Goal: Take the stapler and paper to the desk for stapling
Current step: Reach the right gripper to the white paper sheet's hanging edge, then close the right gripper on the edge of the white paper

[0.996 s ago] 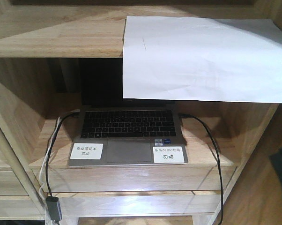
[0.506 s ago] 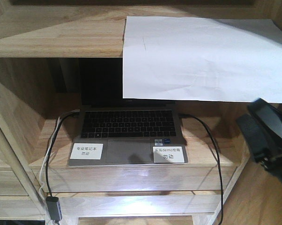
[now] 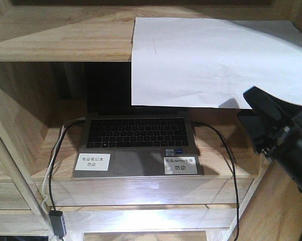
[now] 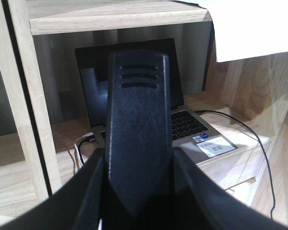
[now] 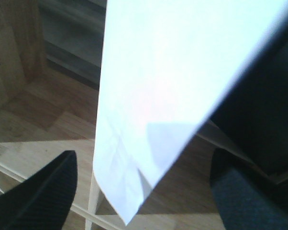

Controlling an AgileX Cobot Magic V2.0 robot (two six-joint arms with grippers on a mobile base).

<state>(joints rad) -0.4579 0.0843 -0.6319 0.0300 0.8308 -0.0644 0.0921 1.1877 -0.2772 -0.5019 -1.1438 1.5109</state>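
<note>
Paper [image 3: 211,60] drapes over the upper shelf [image 3: 60,35] edge above an open laptop [image 3: 136,140]; right gripper [image 3: 243,105], jaws apart, hangs at the paper's lower right edge.

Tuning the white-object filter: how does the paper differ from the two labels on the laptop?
The paper is far larger than the labels. The paper is plain; the labels carry printed text. The paper overhangs the upper shelf edge; the labels lie flat on the laptop palm rest. Both are white rectangles.
</note>
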